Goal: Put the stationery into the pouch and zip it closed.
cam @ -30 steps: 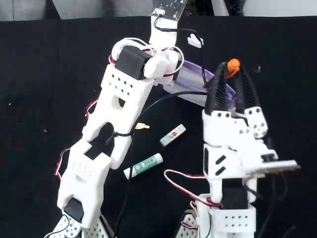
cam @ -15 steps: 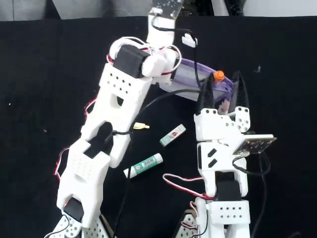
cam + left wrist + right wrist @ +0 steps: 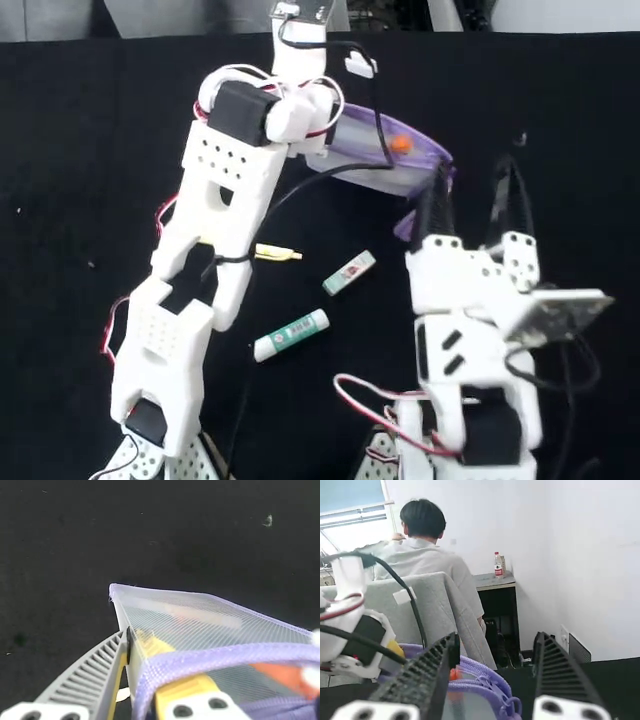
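Pinching one end of the purple mesh pouch (image 3: 385,165): left jaws, clamped on the fabric near a corner, with the left arm (image 3: 215,220) stretched toward the far edge of the worktop (image 3: 80,150). The pouch sits toward that far edge, mouth gaping, with an orange item (image 3: 400,143) at the top. A pale stick (image 3: 200,614) shows through the mesh. Right jaws are spread wide with nothing between them, just beside the pouch's other end, on its near side. Not in the pouch: white-and-green tube (image 3: 290,335), small green-and-white stick (image 3: 349,272), yellow piece (image 3: 278,253). All three lie loose mid-worktop between the arms, the tube closest to the near edge.
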